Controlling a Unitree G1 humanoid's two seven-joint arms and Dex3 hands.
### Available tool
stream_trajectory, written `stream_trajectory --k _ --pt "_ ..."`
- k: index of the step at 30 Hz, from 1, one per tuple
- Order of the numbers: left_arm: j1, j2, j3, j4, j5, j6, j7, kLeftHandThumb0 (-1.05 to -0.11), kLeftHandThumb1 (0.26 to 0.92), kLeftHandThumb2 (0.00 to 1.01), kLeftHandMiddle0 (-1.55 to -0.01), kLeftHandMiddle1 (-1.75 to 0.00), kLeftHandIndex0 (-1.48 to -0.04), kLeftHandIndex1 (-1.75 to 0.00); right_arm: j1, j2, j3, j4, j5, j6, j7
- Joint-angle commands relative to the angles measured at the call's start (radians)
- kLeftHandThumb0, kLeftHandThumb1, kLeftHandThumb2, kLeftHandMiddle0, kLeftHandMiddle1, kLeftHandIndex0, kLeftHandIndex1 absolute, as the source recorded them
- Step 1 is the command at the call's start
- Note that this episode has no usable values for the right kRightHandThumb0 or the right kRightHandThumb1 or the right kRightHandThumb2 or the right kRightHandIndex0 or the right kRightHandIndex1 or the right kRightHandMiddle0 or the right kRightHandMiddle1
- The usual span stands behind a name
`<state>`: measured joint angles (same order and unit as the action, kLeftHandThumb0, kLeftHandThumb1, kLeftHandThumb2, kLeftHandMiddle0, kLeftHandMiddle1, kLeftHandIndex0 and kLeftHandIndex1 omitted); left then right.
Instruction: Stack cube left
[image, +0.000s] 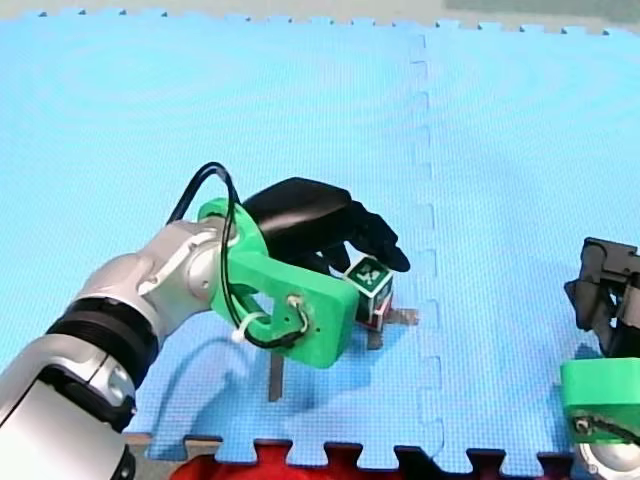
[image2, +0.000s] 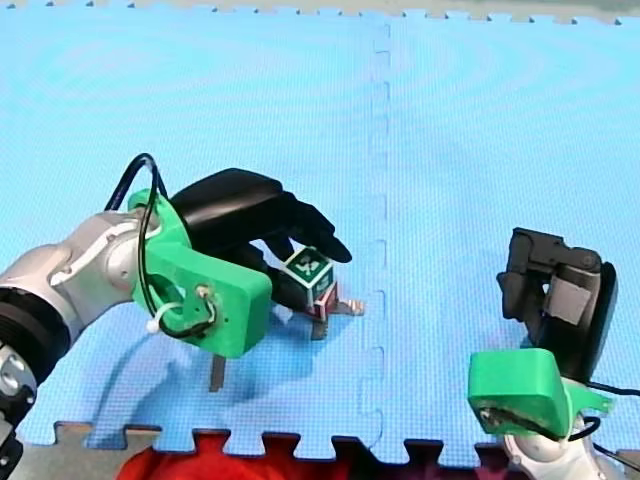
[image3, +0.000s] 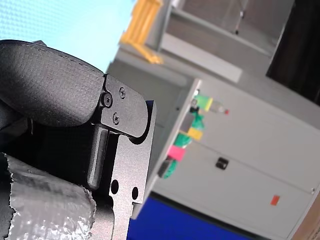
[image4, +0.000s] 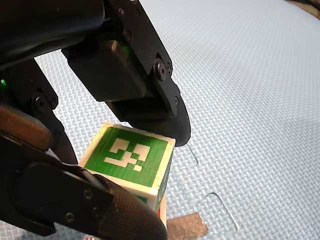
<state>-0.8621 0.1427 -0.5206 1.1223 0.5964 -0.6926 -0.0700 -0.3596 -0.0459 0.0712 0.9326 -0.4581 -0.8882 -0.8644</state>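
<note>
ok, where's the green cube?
In the head views, green cube is left of the mat seam, near the front, held by the left robot hand over the tape mark. The right robot hand is front right.

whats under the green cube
A red-sided cube, mostly covered by the green cube and left hand; contact between them is hidden. Right hand is far right, holding nothing.

My left hand (image2: 245, 215), matt black plastic with grainy finger pads, grips the smooth white cube with a green printed marker (image4: 131, 157). My right hand (image2: 555, 290), at the front right of the blue foam mat (image2: 480, 130), is the same matt black. The green plastic wrist mount (image2: 200, 285) is smooth; the mat's surface is matt and woven-textured.
</note>
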Motion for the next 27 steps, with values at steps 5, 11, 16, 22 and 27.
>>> stream_trajectory --k 5,11,16,22,27 --pt "-0.010 -0.009 0.039 0.006 -0.067 0.017 -0.115 -1.040 0.849 0.02 -0.98 0.00 -0.66 0.00 0.004 0.003 0.001 -0.015 -0.001 0.021 -0.004" --pt "-0.001 -0.009 0.050 -0.030 -0.090 0.063 -0.186 -1.048 0.883 0.02 -0.82 0.00 -0.35 0.00 0.002 0.002 0.003 -0.018 -0.007 0.028 -0.009" --pt "0.009 -0.004 0.052 -0.044 -0.086 0.056 -0.169 -1.048 0.879 0.01 -0.78 0.00 -0.29 0.00 0.000 0.002 0.006 -0.012 -0.009 0.026 -0.010" --pt "0.008 0.000 0.036 -0.049 -0.054 0.057 -0.132 -1.048 0.886 0.01 -0.78 0.00 -0.25 0.00 -0.007 -0.002 0.007 0.000 -0.007 0.022 -0.009" --pt "0.002 0.010 0.034 -0.045 -0.041 0.058 -0.114 -1.048 0.894 0.01 -0.78 0.00 -0.24 0.00 -0.013 -0.005 0.009 0.014 -0.011 0.022 -0.020"
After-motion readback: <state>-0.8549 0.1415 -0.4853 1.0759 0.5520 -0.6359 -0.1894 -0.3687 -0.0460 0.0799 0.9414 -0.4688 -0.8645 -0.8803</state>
